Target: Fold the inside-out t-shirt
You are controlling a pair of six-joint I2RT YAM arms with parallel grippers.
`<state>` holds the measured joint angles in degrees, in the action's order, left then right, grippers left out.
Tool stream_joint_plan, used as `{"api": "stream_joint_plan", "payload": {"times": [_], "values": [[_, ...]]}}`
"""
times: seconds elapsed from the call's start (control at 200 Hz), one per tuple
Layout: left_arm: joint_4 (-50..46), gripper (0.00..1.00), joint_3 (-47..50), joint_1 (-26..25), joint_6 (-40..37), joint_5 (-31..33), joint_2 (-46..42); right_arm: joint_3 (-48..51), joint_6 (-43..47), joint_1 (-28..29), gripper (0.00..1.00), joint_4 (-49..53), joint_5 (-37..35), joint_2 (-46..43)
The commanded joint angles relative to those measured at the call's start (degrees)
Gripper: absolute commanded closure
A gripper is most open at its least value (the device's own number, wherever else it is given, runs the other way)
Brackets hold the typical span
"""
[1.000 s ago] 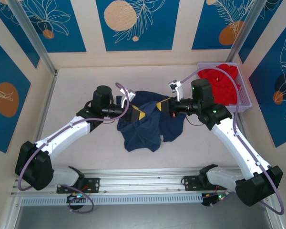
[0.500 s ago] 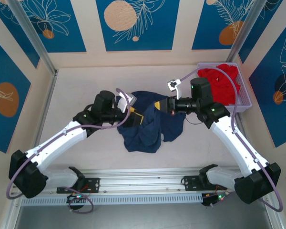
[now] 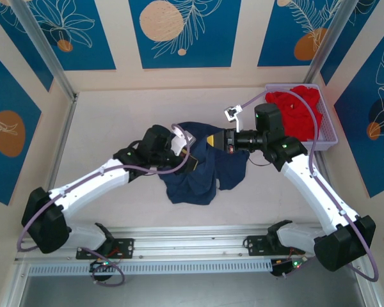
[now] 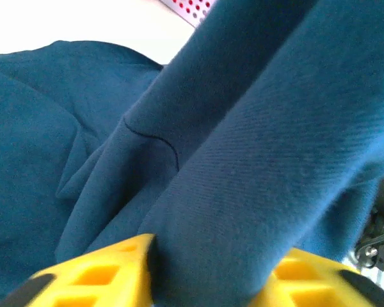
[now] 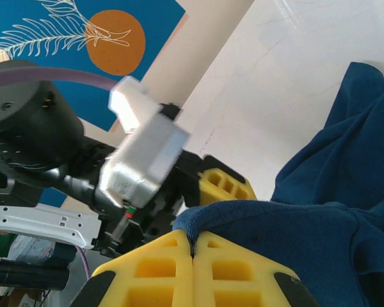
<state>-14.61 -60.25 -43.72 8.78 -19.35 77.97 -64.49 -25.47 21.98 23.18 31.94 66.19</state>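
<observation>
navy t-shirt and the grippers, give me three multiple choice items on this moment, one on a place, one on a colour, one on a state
1. Where does the basket with the red garment stand?
A. at the far right corner of the table
B. at the far left corner
C. between the arm bases

2. What colour are the fingers of the right gripper?
A. green
B. yellow
C. white

3. What state is the right gripper in?
A. open above bare table
B. shut on the red garment
C. shut on an edge of the navy t-shirt

Answers:
1 A, the top view has the basket against the far right walls.
2 B, the right wrist view shows both fingers yellow.
3 C, in that view the fingers meet with a navy edge pinched between them.
</observation>
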Motion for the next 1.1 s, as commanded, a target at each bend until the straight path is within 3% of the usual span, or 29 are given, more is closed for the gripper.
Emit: {"api": "stream_joint_plan", "payload": {"times": [0.0,0.115,0.195,0.265,0.49,0.62,0.725,0.915,1.095], "values": [[5.4,0.81,-3.0,0.4,3.2,-10.0,2.4,0.6,1.5,-0.5,1.00,-0.4,0.0,-2.0],[19.3,0.95,1.5,4.0,13.0,-26.2,2.0,0.5,4.1,-0.6,1.00,4.0,-8.1,-2.6],[31.0,1.00,5.8,7.0,20.6,-32.7,-0.2,-0.2,5.9,-0.4,1.00,8.6,-16.1,-2.3],[33.8,1.00,7.5,8.5,21.7,-34.0,-2.7,-0.2,7.6,-0.4,0.98,10.5,-19.2,-2.3],[30.1,1.00,7.0,9.8,18.0,-35.2,-6.3,-1.9,10.2,0.2,0.78,14.1,-23.9,-2.2],[29.1,1.00,6.6,10.3,17.4,-35.1,-6.7,-4.2,13.3,0.8,0.71,17.8,-26.4,-2.9],[27.2,1.00,6.0,10.5,16.1,-34.4,-6.8,-3.0,16.3,1.9,0.70,16.6,-22.7,-5.8],[26.6,1.00,5.5,10.6,16.0,-34.0,-6.6,3.1,18.1,4.3,0.70,6.9,-4.0,-8.9],[26.2,1.00,6.0,10.6,15.9,-34.1,-6.9,6.8,11.8,5.0,0.67,-5.2,0.4,-6.1]]}}
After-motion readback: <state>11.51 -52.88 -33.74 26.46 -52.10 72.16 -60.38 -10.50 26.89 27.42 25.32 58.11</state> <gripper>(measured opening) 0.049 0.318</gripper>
